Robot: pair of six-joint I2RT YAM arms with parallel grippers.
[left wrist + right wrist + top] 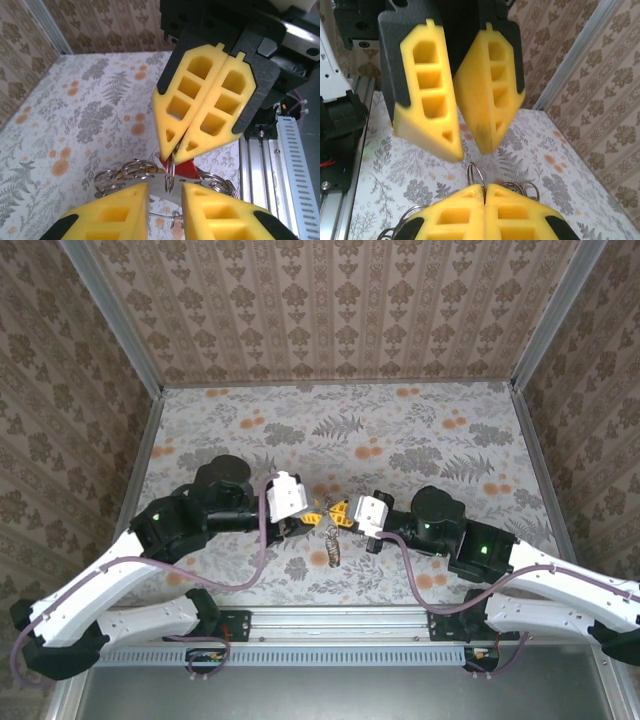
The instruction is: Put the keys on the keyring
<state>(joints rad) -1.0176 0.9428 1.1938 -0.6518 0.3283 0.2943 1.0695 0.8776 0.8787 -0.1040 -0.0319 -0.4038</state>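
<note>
Seen from above, both arms reach high over the floral table (400,430), the left from 7 o'clock and the right from 4 o'clock, wrists level and fingertips meeting at centre. The right gripper (485,192) has its fingers pressed together on a thin wire keyring (475,172) standing upright. The left gripper (165,200) faces it tip to tip, fingers apart. The keys (333,552) hang at 6 o'clock of the meeting point, the red-headed key (184,168) just behind the right fingertips.
</note>
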